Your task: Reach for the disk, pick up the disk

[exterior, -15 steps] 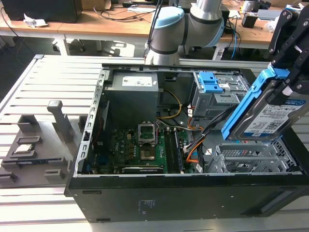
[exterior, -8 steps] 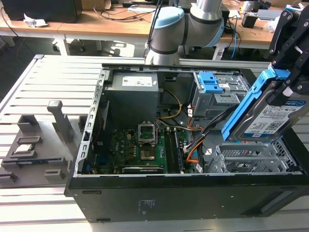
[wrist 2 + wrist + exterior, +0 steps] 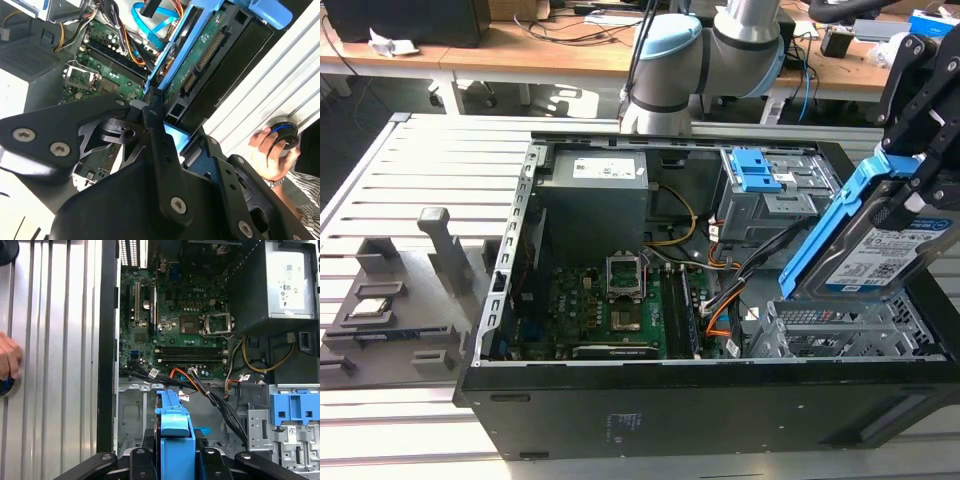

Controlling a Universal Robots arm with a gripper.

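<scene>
- One grey plastic fixture tray [image 3: 395, 300] sits at the exterior view's left on the ribbed metal table [image 3: 440, 170]; a single small square silver processor chip [image 3: 368, 308] rests in one of its pockets.
- One open black computer case [image 3: 620, 400] lies on its side in the middle of the exterior view, with one green motherboard [image 3: 610, 310] on its floor and one grey boxy power supply [image 3: 595, 180] toward the upper middle.
- One bright blue plastic latch pair [image 3: 757, 172] sits on the grey drive cage in the upper right part of the case; it also shows at the lower right of the first wrist view [image 3: 295, 407].
- One disk [image 3: 880, 250], a flat silver metal hard drive with a white-and-blue label in a bright blue bracket, stands tilted above the empty metal bay at the exterior view's right, lifted clear of the case floor.
- One black gripper [image 3: 920, 175] is clamped on the disk's upper end; in the first wrist view the blue bracket [image 3: 175, 435] sits between the black fingers [image 3: 142, 462].
- One person's hand [image 3: 267, 152] rests on a round black-and-blue knob [image 3: 282, 132] on the table in the second wrist view.
- Behind the table, wooden desks [image 3: 520, 45] with cables cross the top of the exterior view.
</scene>
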